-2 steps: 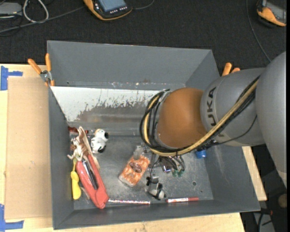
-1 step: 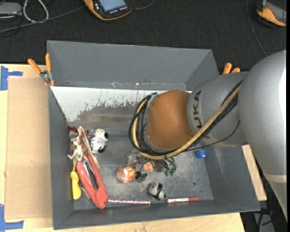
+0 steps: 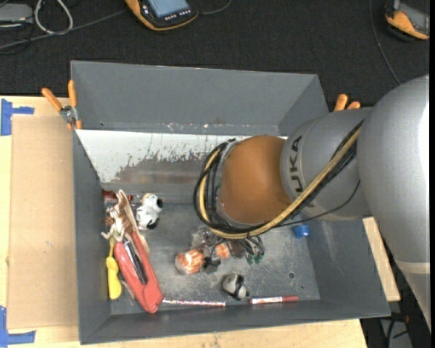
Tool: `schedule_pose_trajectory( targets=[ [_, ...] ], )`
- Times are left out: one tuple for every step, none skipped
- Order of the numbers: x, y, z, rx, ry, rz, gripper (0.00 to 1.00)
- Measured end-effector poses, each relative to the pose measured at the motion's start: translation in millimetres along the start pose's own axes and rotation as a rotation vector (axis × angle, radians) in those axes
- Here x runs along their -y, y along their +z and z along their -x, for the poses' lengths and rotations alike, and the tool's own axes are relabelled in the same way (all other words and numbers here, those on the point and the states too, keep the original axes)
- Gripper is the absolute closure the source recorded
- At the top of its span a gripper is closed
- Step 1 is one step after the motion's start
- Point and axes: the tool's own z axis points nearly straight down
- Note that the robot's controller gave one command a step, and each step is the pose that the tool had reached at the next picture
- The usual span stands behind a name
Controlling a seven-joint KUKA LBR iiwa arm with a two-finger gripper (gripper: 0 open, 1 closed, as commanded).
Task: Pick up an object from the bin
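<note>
Lump of orange and white [image 3: 191,261] on the mid-floor of the bin [image 3: 188,100], just left of the pincer [image 3: 230,250]
small orange piece [image 3: 221,251] lies right by the pincer; open or closed cannot be told; grey-and-black thing [image 3: 235,286] sits near, toward the front wall; red pouch [image 3: 145,274] and black-and-white toy [image 3: 150,210] lie close together at left

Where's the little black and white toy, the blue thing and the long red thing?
black and white toy [image 3: 151,210], camera view, on its white body.
blue thing [image 3: 300,231], camera view, on its middle.
long red thing [image 3: 148,285], camera view, on its lower half.
</note>
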Motion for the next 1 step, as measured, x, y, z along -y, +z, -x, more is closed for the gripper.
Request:
schedule_pose_trajectory(
  targets=[
    [1.5,-17.1,-6.1,-0.012,-0.004,0.001,1.0]
  ],
)
